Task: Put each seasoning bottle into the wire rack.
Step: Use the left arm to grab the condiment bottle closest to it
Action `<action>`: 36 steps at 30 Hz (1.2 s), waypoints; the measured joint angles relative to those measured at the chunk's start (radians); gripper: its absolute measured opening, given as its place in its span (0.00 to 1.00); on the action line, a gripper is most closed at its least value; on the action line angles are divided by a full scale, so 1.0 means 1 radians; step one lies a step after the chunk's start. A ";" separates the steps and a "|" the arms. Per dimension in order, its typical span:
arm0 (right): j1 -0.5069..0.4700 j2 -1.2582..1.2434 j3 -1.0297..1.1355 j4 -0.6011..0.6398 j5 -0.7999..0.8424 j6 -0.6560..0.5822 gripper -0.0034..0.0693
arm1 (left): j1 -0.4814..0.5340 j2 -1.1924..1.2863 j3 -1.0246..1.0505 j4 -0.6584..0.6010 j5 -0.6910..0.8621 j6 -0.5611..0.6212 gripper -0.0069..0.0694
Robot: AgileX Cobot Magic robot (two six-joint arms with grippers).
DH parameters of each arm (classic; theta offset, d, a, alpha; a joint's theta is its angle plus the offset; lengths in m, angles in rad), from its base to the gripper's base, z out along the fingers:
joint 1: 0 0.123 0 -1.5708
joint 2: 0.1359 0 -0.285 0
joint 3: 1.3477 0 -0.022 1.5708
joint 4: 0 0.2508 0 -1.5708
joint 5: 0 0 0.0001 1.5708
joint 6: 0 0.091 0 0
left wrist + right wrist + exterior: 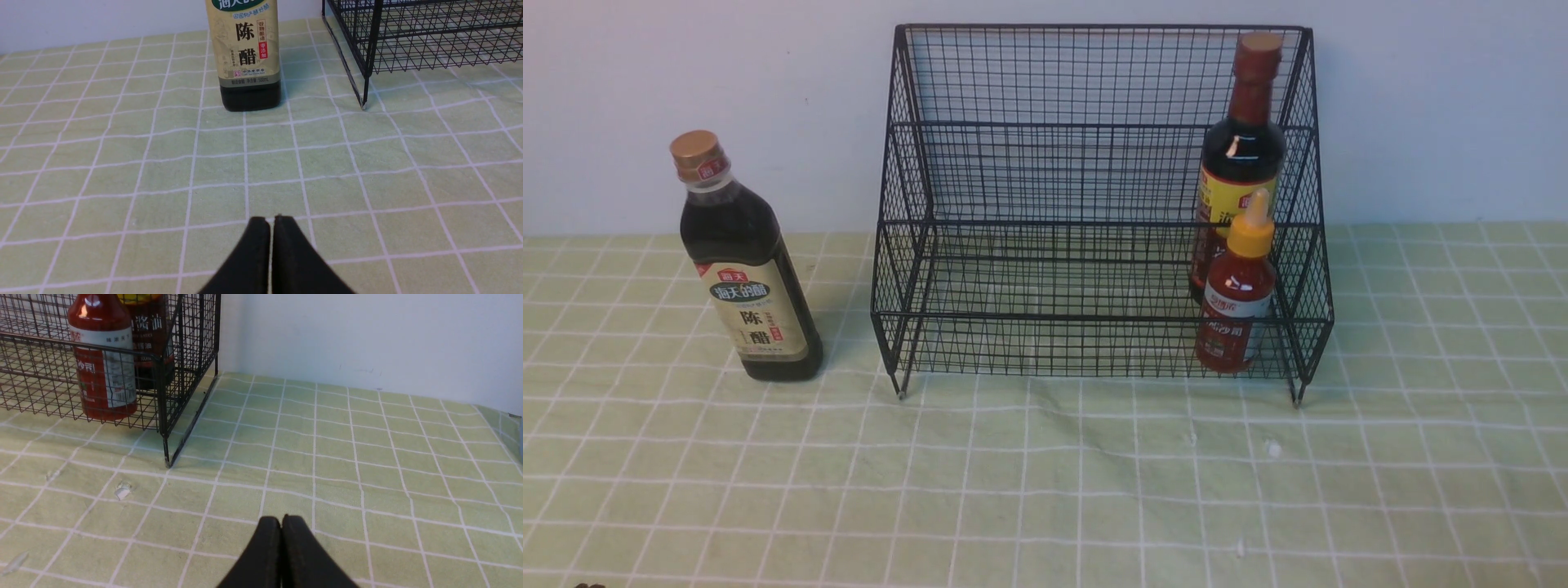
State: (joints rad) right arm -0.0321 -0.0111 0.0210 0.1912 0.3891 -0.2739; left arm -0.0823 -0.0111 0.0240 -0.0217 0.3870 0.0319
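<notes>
The black wire rack (pixel 1045 237) stands at the back middle of the cloth. The maroon-capped dark bottle (pixel 1241 163) stands on its right side, at the back of the rack's floor. The small red sauce bottle (pixel 1235 306) with yellow nozzle stands in front of it; it also shows in the right wrist view (pixel 104 367). The gold-capped dark bottle (pixel 743 269) with beige label stands upright on the cloth left of the rack. My left gripper (pixel 271 220) is shut and empty, well short of that bottle (pixel 247 61). My right gripper (pixel 281 520) is shut and empty, off the rack's right corner (pixel 165 416).
A green checked cloth (pixel 1045 474) covers the table. A pale wall stands close behind the rack. Small white scraps lie on the cloth (pixel 121 491) near the rack's front right leg. The cloth's right edge shows in the right wrist view (pixel 506 428).
</notes>
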 joint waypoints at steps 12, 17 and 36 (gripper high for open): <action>0.000 0.000 0.000 0.000 0.000 0.000 0.03 | 0.000 0.000 0.005 -0.039 -0.090 -0.022 0.08; 0.000 0.000 0.000 0.000 0.000 -0.007 0.03 | 0.000 0.000 0.005 -0.218 -0.334 -0.100 0.08; 0.000 0.000 0.000 0.000 0.001 -0.019 0.03 | 0.000 0.466 -0.238 -0.223 -0.856 -0.069 0.12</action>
State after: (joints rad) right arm -0.0321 -0.0115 0.0210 0.1912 0.3902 -0.2932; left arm -0.0823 0.4549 -0.2139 -0.2444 -0.4686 -0.0368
